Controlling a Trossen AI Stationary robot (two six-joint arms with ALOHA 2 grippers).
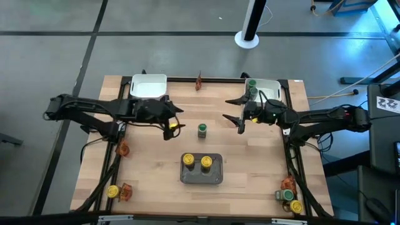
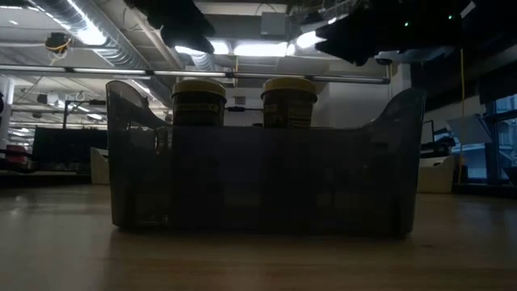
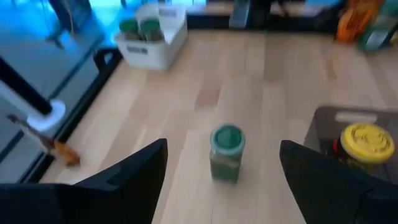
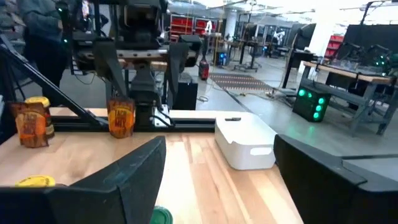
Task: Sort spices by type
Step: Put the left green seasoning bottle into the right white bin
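A: Where are the 2 grippers?

B: Both hang over the middle of the table [image 1: 156,169]. The left gripper [image 1: 175,119] is just left of a lone green-lidded jar [image 1: 202,130], fingers apart and empty. The right gripper [image 1: 237,112] is to that jar's right, fingers also spread, holding nothing.

A: And that jar?

B: Upright on the bare wood, between the 2 grippers, touching neither. The left wrist view frames it between that arm's 2 fingers [image 3: 134,177].

A: What is already sorted?

B: A grey tray [image 1: 201,177] sits nearer than the lone jar, at the table's middle, with 2 yellow-lidded jars [image 1: 188,160] upright inside, side by side. The low view shows their lids above the tray's wall. A white tray on the far right [image 1: 270,85] holds green-lidded jars [image 1: 251,84]. A white tray on the far left [image 1: 149,85] looks bare inside.

A: The loose spices?

B: An orange packet [image 1: 199,81] lies at the far edge, between the white trays. Another orange packet [image 1: 122,149] lies at the left edge. At the near left corner, 1 yellow-lidded jar [image 1: 112,192] sits beside a packet [image 1: 126,192]. At the near right corner, a packet [image 1: 288,183], a green-lidded jar [image 1: 286,195] and a yellow-lidded jar [image 1: 296,205] cluster together.
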